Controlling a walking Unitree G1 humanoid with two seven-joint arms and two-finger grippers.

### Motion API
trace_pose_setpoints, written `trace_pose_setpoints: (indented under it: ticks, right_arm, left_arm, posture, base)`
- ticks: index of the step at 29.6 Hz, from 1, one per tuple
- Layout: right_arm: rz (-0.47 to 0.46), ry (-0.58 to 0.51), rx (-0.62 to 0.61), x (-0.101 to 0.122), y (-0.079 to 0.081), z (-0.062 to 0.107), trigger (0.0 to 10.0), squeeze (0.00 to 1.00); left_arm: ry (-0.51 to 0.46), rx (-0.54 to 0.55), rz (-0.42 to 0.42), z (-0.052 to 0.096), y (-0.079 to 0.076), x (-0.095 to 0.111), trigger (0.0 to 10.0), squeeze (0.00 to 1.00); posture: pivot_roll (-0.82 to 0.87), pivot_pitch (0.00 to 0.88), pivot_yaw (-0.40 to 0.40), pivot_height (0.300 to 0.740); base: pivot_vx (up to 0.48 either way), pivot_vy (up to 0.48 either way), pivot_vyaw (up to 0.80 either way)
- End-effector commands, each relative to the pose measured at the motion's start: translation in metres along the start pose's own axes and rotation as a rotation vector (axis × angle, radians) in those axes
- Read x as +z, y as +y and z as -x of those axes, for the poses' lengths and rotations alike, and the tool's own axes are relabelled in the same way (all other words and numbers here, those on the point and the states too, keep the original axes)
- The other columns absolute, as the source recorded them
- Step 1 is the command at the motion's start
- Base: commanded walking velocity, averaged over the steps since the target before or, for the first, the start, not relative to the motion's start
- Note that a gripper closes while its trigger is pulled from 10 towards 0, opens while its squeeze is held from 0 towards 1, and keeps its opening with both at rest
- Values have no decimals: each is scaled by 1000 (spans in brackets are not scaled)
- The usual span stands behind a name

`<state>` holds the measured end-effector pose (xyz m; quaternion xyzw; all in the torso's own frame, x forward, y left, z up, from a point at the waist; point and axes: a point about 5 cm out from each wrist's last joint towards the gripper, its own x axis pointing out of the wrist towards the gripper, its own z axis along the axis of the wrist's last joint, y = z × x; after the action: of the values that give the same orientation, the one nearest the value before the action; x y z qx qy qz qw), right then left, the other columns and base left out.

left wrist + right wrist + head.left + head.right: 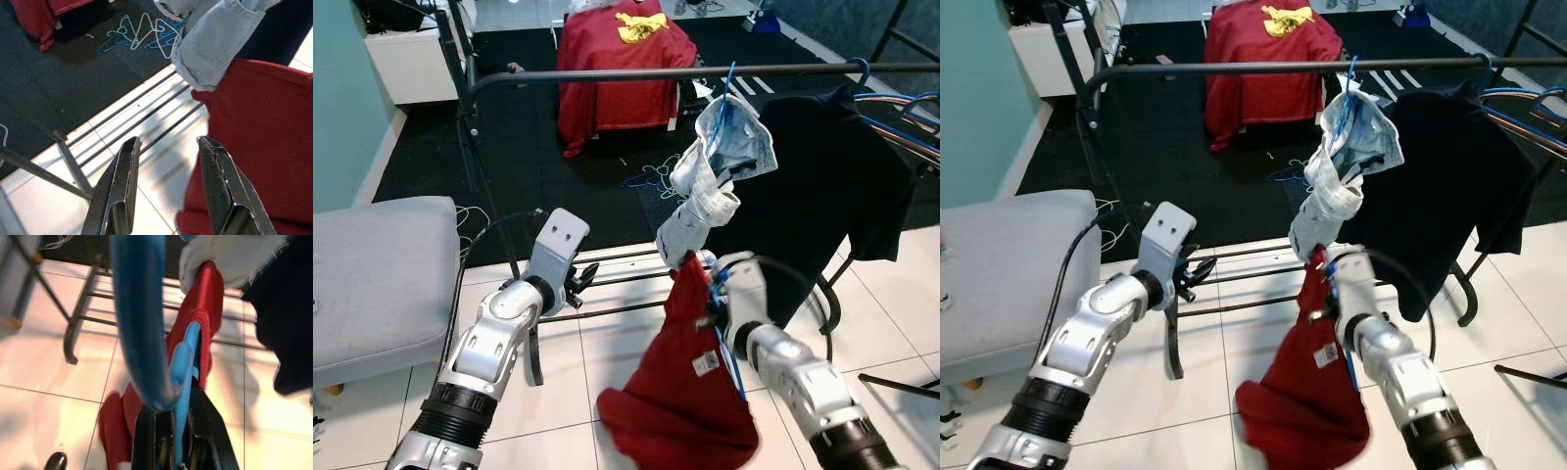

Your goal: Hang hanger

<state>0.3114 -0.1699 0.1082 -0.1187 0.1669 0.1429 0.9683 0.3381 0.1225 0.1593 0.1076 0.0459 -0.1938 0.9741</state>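
One black clothes rail (636,72) runs across in front of me, over white tile floor (607,362) and a dark mat (509,147). One grey cushioned seat (372,274) sits at my left. Garments on the rail: two, one black shirt (822,186) and one pale denim piece (720,166), each on a blue hanger hooked over the bar. More hangers crowd the rail's right end (901,122); count unclear. One more red garment (622,69) drapes over something behind the rail, one yellow item (641,27) on top. A small pile of hangers on the mat (142,32), blue and white, tangled, count unclear. One red shirt (690,382) hangs from the blue hanger (146,323) in my right claw (173,445), below the rail, just beside the denim's lower end. Right claw fingers are clamped together on the hanger's blue neck, hook curving up above them. My left claw (168,191) is raised above the tiles, near the red shirt, its two fingers apart, nothing between them.
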Motion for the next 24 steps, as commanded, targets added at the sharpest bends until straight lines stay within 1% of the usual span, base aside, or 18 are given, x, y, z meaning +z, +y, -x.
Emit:
trace_pose_setpoints:
  ticks: [1, 2, 3, 6, 8, 9, 10, 11, 13, 14, 16, 17, 18, 19, 20, 21, 23, 24]
  right_arm:
    - [50, -101, 31, 15, 5, 2, 10000, 0]
    - [51, -149, 49, 20, 8, 4, 10000, 0]
    - [22, -206, 76, 26, 13, 6, 10000, 0]
    - [-5, -213, 89, 27, 15, 6, 10000, 0]
    - [-140, -249, 75, 26, 14, 7, 10000, 0]
    - [-140, -249, 75, 26, 14, 7, 10000, 0]
    - [-221, -246, 138, 20, 23, 9, 10000, 0]
    - [-222, -240, 175, 17, 28, 10, 10000, 0]
    - [-219, -238, 198, 15, 31, 11, 10000, 0]
    - [-198, -212, 245, 10, 36, 13, 10000, 0]
    - [-145, -102, 338, -8, 48, 16, 10000, 0]
    - [-96, -48, 284, -20, 45, 13, 10000, 0]
    - [-96, -48, 284, -20, 45, 13, 10000, 0]
    - [-86, -41, 242, -22, 41, 11, 10000, 0]
    - [-86, -41, 242, -22, 41, 11, 10000, 0]
    - [-82, -39, 216, -23, 39, 10, 10000, 0]
    - [-114, -120, 175, -12, 32, 9, 10000, 0]
    - [-114, -120, 175, -12, 32, 9, 10000, 0]
  left_arm:
    - [30, 28, 22, 2, 3, -10, 10000, 0]
    - [22, 46, 30, 2, 5, -11, 10000, 0]
    - [9, 76, 73, 1, 7, -12, 10000, 0]
    - [4, 84, 84, 1, 7, -12, 10000, 0]
    - [-12, 90, 119, 0, 3, -17, 10000, 0]
    - [-12, 90, 119, 0, 3, -17, 10000, 0]
    - [-25, 102, 129, 2, -1, -23, 10000, 0]
    - [-27, 109, 131, 2, -2, -25, 10000, 0]
    - [-28, 114, 133, 3, -2, -26, 10000, 0]
    - [-31, 133, 148, 3, -1, -27, 10000, 0]
    - [-29, 202, 159, 4, 4, -32, 10000, 0]
    - [6, 282, 167, 5, 11, -39, 10000, 0]
    - [6, 282, 167, 5, 11, -39, 10000, 0]
    - [25, 308, 172, 6, 14, -42, 10000, 0]
    - [25, 308, 172, 6, 14, -42, 10000, 0]
    - [35, 322, 176, 6, 15, -44, 10000, 0]
    - [29, 335, 186, 7, 17, -45, 10000, 0]
    - [29, 335, 186, 7, 17, -45, 10000, 0]
  posture:
    - [-67, 142, -12, 740]
    - [-68, 142, -12, 740]
    - [-68, 141, -13, 740]
    - [-68, 141, -13, 740]
    - [-67, 149, -14, 740]
    - [-67, 149, -14, 740]
    - [-68, 153, -12, 740]
    - [-68, 153, -12, 740]
    - [-68, 153, -12, 740]
    - [-70, 155, -11, 740]
    - [-69, 157, -13, 740]
    - [-67, 158, -15, 740]
    - [-67, 158, -15, 740]
    - [-67, 158, -15, 740]
    - [-67, 158, -15, 740]
    - [-67, 158, -15, 740]
    - [-68, 159, -15, 740]
    - [-68, 159, -15, 740]
  base:
    - [0, 0, 0]
    - [0, 0, 0]
    - [0, 0, 0]
    - [0, 0, 0]
    - [0, 0, 0]
    - [0, 0, 0]
    - [0, 0, 0]
    - [0, 0, 0]
    - [0, 0, 0]
    - [0, 0, 0]
    - [0, 0, 0]
    - [0, 0, 0]
    - [0, 0, 0]
    - [0, 0, 0]
    - [0, 0, 0]
    - [0, 0, 0]
    - [0, 0, 0]
    - [0, 0, 0]
